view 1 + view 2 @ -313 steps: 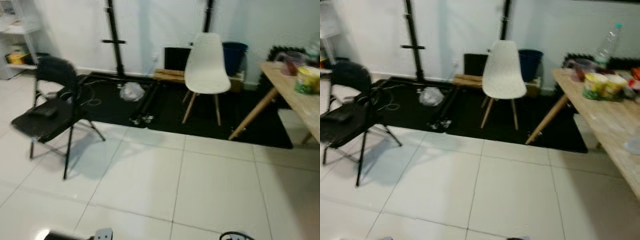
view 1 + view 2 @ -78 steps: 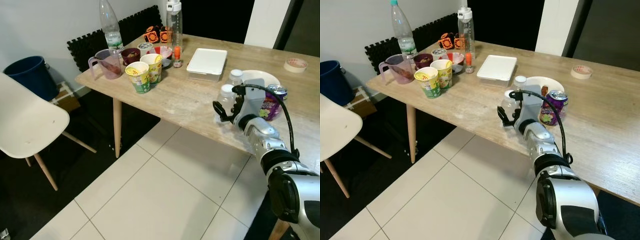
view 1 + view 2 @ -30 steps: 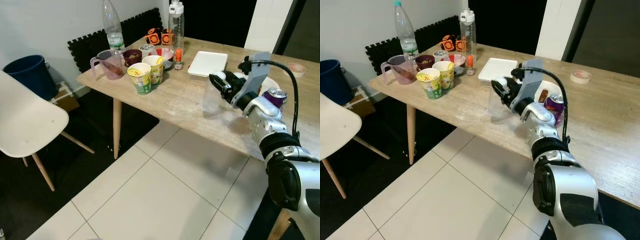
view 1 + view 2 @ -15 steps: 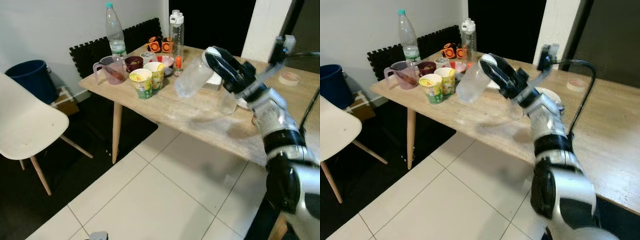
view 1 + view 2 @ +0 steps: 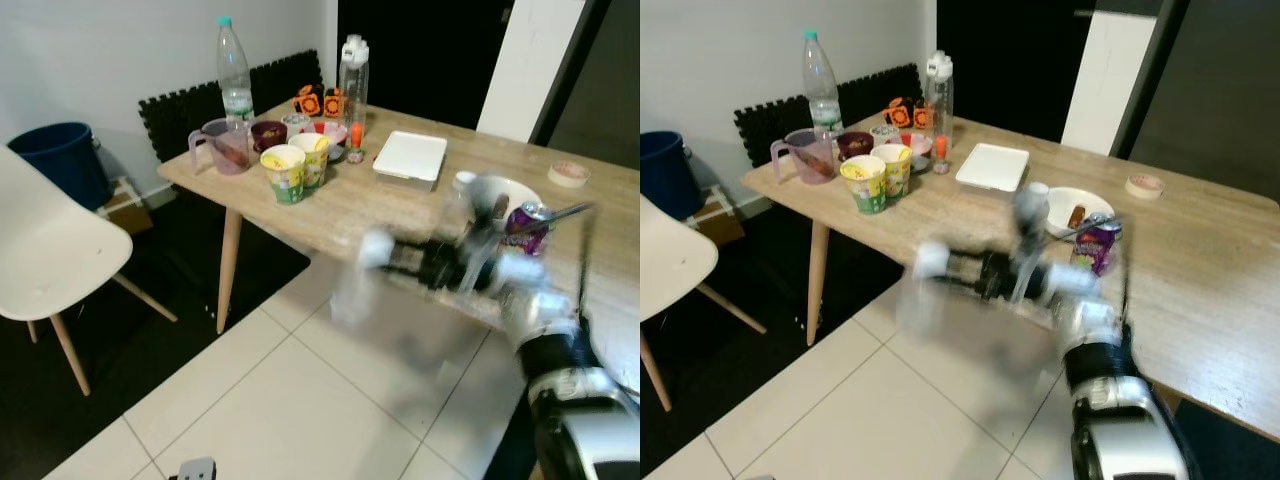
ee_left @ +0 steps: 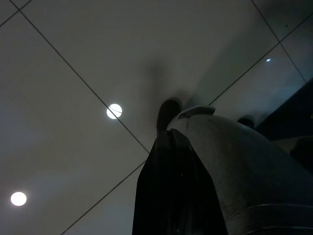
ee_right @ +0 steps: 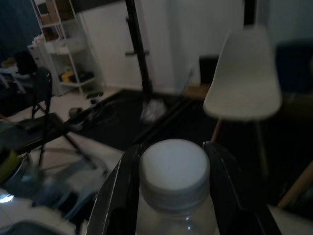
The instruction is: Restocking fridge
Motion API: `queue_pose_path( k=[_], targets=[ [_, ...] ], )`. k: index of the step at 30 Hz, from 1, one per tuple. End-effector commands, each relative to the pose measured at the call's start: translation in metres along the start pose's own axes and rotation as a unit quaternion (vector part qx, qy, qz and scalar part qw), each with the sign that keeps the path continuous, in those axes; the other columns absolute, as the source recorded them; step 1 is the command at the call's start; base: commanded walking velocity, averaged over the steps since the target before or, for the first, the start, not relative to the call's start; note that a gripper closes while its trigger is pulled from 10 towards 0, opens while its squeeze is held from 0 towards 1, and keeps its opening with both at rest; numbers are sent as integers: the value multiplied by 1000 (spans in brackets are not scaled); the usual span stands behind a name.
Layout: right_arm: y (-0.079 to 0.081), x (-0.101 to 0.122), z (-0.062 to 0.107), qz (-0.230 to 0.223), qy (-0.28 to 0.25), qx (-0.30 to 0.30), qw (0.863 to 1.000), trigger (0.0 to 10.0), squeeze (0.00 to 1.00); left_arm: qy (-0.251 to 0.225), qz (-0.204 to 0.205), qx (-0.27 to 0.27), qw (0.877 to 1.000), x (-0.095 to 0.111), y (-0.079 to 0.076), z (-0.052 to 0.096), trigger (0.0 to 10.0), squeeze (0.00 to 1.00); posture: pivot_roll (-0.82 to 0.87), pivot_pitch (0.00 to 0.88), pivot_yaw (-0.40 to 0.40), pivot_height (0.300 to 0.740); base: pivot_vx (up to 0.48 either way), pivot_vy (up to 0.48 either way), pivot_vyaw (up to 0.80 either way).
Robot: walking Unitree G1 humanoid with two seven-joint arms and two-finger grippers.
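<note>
Black fingers of my right hand (image 7: pixel 173 191) clamped either side of a clear bottle (image 7: pixel 174 188), just under its white cap; the bottle hangs down, crosswise to the fingers. Head views: arm blurred, bottle (image 5: pixel 925 290) off the wooden worktop (image 5: pixel 1200 300) edge, over floor tiles. Left hand (image 6: pixel 168 161) hangs idle over the floor; I cannot tell its fingers. Judged: bottle ready for carrying fridgeward.

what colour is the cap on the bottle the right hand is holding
White. The cap shows best in the right wrist view, between the right hand fingers.
</note>
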State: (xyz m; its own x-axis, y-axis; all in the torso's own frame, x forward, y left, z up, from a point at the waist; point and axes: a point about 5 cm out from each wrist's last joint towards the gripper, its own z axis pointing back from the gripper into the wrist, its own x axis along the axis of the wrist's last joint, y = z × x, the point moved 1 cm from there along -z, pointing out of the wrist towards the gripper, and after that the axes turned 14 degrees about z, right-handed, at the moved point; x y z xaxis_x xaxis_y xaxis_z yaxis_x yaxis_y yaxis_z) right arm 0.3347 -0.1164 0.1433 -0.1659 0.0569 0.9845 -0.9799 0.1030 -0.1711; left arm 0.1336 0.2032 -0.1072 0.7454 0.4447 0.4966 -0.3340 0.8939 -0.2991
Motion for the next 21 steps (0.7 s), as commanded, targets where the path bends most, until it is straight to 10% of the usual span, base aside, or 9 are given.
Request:
queue_pose_path(
  k=[1,7,8,9,10,11,13,16,21],
  targets=[
    [7,-20,-1,0,63,-1,998,0,0,10,10,0,1000,-5,-6,-2,10000,0,34,0,-13,740,0,0,0],
    [36,-89,6,-43,241,-56,968,0,0,11,12,3,1000,-4,-8,-3,10000,0,29,0,-24,740,0,0,0],
    [45,-113,14,-47,317,-103,942,2275,0,12,12,9,1000,-5,-7,-3,10000,0,28,0,-27,740,0,0,0],
    [50,-125,21,-43,362,-134,921,2275,0,13,12,13,1000,-5,-7,-3,10000,0,28,0,-27,740,0,0,0],
    [57,-138,31,-54,401,-180,897,10000,0,15,14,17,1000,-5,-7,-3,10000,0,28,0,-30,740,0,0,0],
    [64,-149,41,-68,429,-223,873,10000,0,17,15,20,1000,-5,-7,-4,10000,0,31,0,-32,740,0,0,0],
    [64,-149,41,-68,429,-223,873,10000,0,17,15,20,1000,-5,-7,-4,10000,0,31,0,-32,740,0,0,0],
    [94,-176,81,-164,459,-381,786,10000,0,21,20,30,999,-2,-7,-5,10000,0,26,0,-26,740,0,0,0],
    [133,-194,103,-245,468,-434,730,10000,0,25,20,26,999,-3,-7,-5,10000,0,-27,0,21,740,0,0,0]
  ],
)
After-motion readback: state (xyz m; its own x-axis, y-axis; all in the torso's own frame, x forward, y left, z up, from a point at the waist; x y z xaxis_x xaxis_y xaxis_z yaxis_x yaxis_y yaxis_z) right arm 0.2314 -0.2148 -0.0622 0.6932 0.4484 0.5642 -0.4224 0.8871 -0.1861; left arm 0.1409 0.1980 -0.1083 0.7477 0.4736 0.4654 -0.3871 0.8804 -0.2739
